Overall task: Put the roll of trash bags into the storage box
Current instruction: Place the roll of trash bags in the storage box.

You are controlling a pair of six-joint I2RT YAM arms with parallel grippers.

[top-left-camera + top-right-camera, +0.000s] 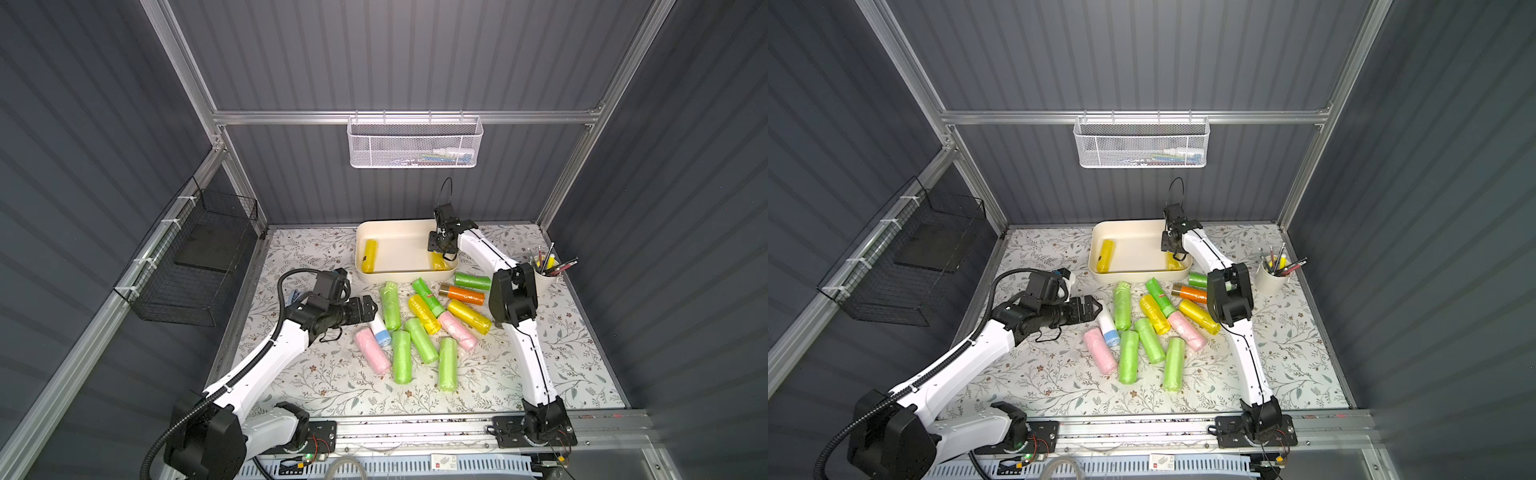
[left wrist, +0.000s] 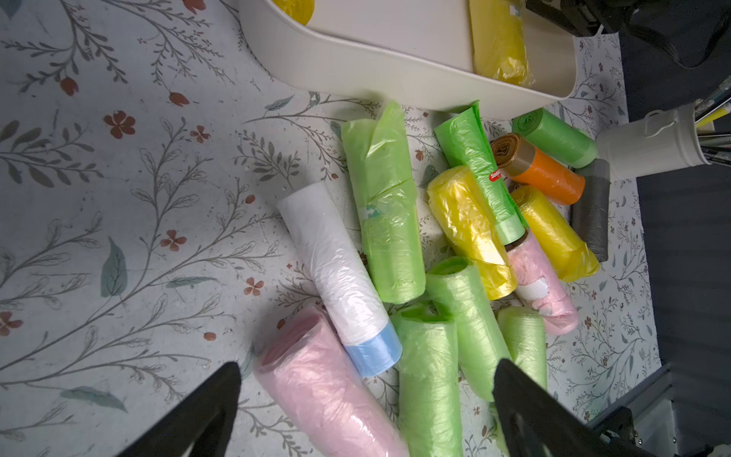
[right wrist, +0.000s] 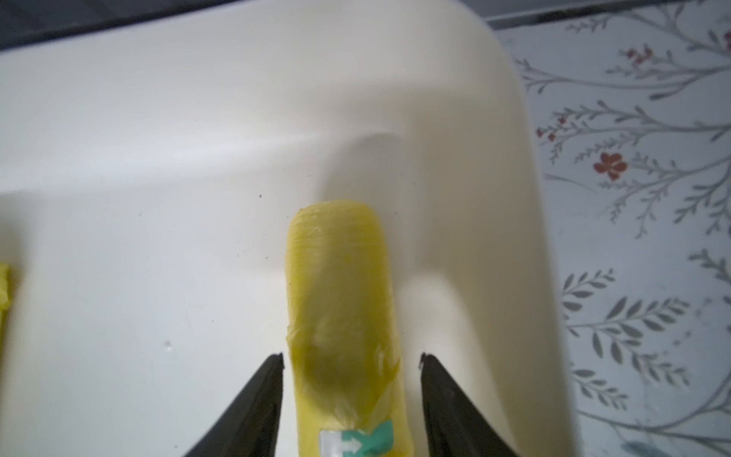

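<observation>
The cream storage box [image 1: 405,276] [image 1: 1133,276] stands at the back of the table. Inside it, along the right wall, lies a yellow roll of trash bags [image 3: 340,285] [image 1: 438,262]. My right gripper [image 3: 351,358] [image 1: 439,252] straddles this roll, open, with a gap showing on each side. Another yellow roll [image 1: 369,255] lies at the box's left side. My left gripper [image 2: 366,372] [image 1: 374,309] hovers open over the left of a pile of loose rolls, above a pink roll [image 2: 328,387] and a green roll [image 2: 429,380], holding nothing.
Several green, yellow, pink, orange and white rolls [image 1: 424,324] lie in front of the box. A white cup of pens [image 1: 544,276] stands at the right. A white mesh basket [image 1: 415,143] hangs on the back rail, a black wire basket [image 1: 195,257] on the left wall.
</observation>
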